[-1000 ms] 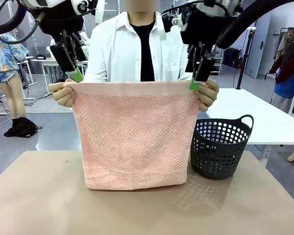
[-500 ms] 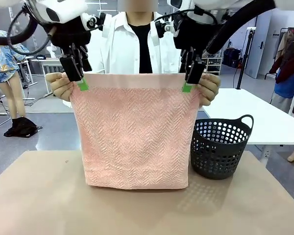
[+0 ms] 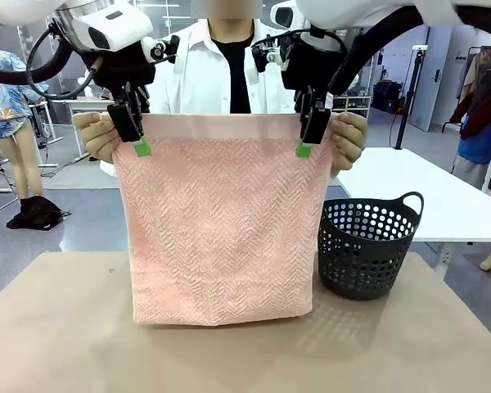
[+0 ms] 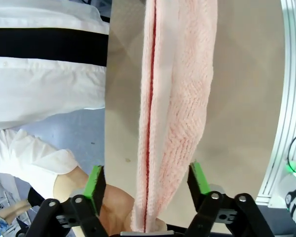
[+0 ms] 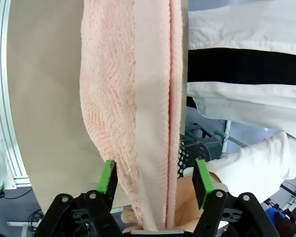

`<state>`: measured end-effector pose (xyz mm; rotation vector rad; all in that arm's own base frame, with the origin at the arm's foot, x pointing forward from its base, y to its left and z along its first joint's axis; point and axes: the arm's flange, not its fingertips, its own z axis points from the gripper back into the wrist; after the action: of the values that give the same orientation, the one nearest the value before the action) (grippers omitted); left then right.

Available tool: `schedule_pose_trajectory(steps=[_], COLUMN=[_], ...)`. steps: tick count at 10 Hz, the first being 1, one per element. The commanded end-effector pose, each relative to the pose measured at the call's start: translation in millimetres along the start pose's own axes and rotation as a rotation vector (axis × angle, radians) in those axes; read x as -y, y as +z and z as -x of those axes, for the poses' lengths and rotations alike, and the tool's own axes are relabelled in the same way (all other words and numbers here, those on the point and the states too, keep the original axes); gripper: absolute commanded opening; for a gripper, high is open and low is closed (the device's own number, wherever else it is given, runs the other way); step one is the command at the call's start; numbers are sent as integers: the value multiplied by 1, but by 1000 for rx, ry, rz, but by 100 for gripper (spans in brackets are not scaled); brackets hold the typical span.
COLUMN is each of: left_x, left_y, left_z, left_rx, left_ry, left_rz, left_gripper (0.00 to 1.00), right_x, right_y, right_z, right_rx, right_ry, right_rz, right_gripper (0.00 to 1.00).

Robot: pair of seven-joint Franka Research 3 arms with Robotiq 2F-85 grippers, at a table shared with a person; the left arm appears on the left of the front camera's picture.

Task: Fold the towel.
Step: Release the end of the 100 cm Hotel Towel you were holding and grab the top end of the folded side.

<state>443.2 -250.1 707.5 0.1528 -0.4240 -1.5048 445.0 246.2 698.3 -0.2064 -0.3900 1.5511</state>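
Pink towel [image 3: 221, 229] x1, blk basket [image 3: 364, 250] x1

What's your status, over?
Left pincer, right pincer open, astride towel top edge. Person's hands hold its upper corners. Basket off to side, not in way.

- Front camera: fixed, robot's side, faces across table [image 3: 57, 327] toward person [image 3: 196, 82]; mid-range.
- Wrist cameras: close, looking down along towel [image 4: 182, 89].
- Shared by all views: towel, table, person.

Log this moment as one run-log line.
towel hanging upright, person holding top corners | left hand open, straddling top edge | right hand open, straddling top edge
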Motion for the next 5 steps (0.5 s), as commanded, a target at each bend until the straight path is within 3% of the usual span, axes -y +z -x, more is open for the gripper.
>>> schedule_pose_trajectory(steps=[1,2,3,4,5], left_x=[-6,-7,-8,-9,-10], left_y=[1,0,0,1,2], left_z=[5,6,6,6,6], left_rx=[5,-3,-1,2,5], left_ry=[-9,-8,-6,-4,-5], left_rz=[33,35,37,37,41], left_gripper=[12,0,23,0,0], right_x=[4,6,8,9,9], right_y=[3,2,1,1,1], right_z=[-1,-2,-1,-2,-2], right_rx=[-10,-11,-12,-10,-10], right_ry=[-8,-10,-15,-14,-14], right_rz=[-19,-23,-27,-29,-30], right_gripper=[22,3,0,0,0])
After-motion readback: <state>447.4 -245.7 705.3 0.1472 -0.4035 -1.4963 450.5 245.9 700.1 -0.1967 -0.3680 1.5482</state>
